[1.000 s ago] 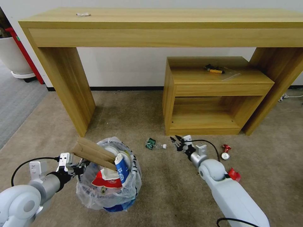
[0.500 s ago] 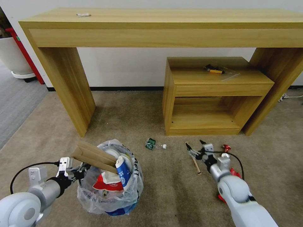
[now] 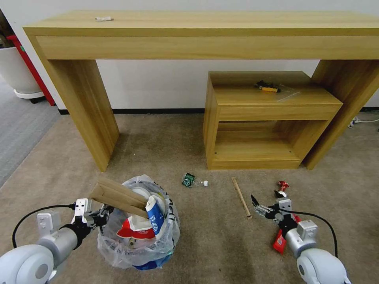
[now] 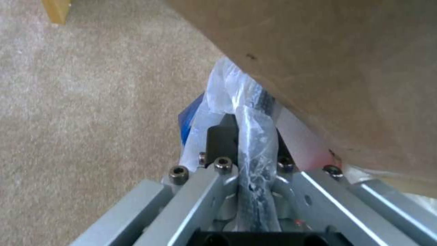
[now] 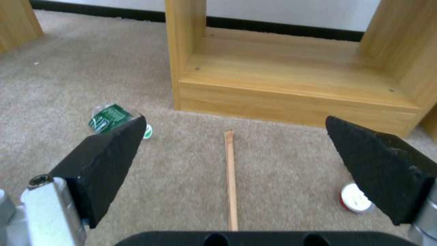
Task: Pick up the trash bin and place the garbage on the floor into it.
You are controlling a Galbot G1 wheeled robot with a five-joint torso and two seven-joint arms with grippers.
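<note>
Beige floor (image 3: 177,134); stick (image 3: 241,191) beside wide right fingers (image 3: 256,202); left fingers (image 4: 221,140) on trash bin (image 3: 136,252) rim

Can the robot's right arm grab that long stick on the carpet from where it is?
Probably yes. The right gripper is open and empty, close beside the stick, which lies alone on bare floor. The right wrist view lines the stick up between the jaws.

The trash bin (image 3: 138,232) is set on the floor (image 3: 205,244) at the left, with cardboard (image 3: 118,194) lodged in it. To its right a small bottle (image 3: 192,180), then a stick (image 3: 241,191), then a can (image 3: 281,188) are laid before the low shelf (image 3: 268,118).
</note>
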